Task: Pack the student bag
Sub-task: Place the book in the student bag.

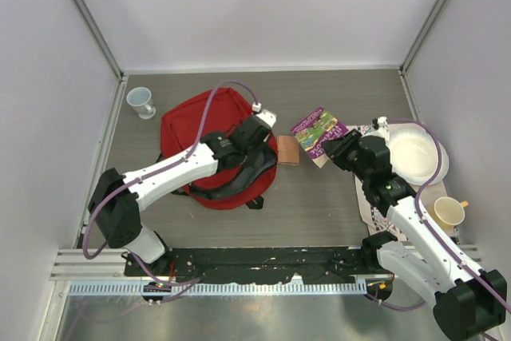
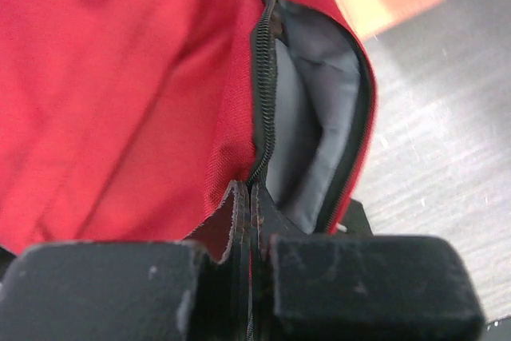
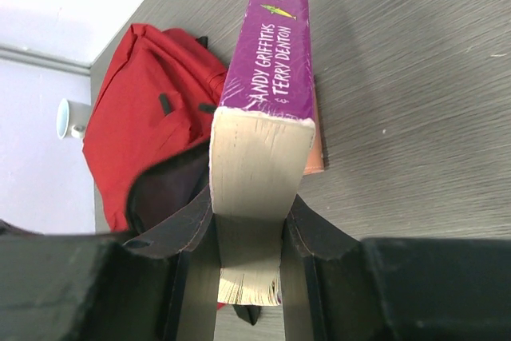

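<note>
Red student bag (image 1: pixel 180 125) lying flat, zipper open, grey lining showing.

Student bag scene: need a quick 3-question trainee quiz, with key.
1. What does the right gripper hold? A) nothing B) a purple book C) a pen
2. True or false: the zipper of the student bag is fully shut.
3. Which gripper pinches the edge of the bag's opening?

Key: 1 B. 2 False, the zipper gapes open. 3 The left gripper.
</note>
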`<state>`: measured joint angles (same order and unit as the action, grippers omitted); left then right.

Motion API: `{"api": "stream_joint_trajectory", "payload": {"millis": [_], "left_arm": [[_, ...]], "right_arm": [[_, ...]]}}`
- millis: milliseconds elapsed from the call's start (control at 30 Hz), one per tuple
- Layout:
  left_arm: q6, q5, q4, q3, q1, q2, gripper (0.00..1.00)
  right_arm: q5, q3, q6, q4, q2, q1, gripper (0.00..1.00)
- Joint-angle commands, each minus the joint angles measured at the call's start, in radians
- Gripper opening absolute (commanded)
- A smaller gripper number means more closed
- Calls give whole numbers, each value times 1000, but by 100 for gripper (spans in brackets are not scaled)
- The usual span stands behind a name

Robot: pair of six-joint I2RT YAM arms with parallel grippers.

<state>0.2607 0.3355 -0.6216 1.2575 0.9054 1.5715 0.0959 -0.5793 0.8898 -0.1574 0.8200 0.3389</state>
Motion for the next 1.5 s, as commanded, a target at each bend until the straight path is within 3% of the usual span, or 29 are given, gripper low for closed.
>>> {"api": "stream_joint_trajectory", "payload": {"millis": [0,167,400,700,1000,1133,1267,1467], "left_arm": [[18,72,23,86,-81,-68,0],[22,105,20,173,-146,-87,0],[58,148,48,220,-155,-116,0],[109,183,131,209,-154,-198,0],[143,200,180,180,-155,-260,0],[150,146,197,175,-152,-269,0],[146,93,201,172,-146,-265,0],[153,73,198,155,-137,-263,0]], "right_arm": [[-155,-27,-20,151,-25,-3,4],[-234,4,0,151,-99,-3,3],[-332,-17,-15,102,-249,-3,2],[-539,-155,-18,-54,-190,-3,1],[-809,-176,26,-59,-79,-1,1],[-834,-88,147,99,-53,-3,1],[-832,-10,260,394,22,23,1],[-704,-45,259,537,207,118,1]]}}
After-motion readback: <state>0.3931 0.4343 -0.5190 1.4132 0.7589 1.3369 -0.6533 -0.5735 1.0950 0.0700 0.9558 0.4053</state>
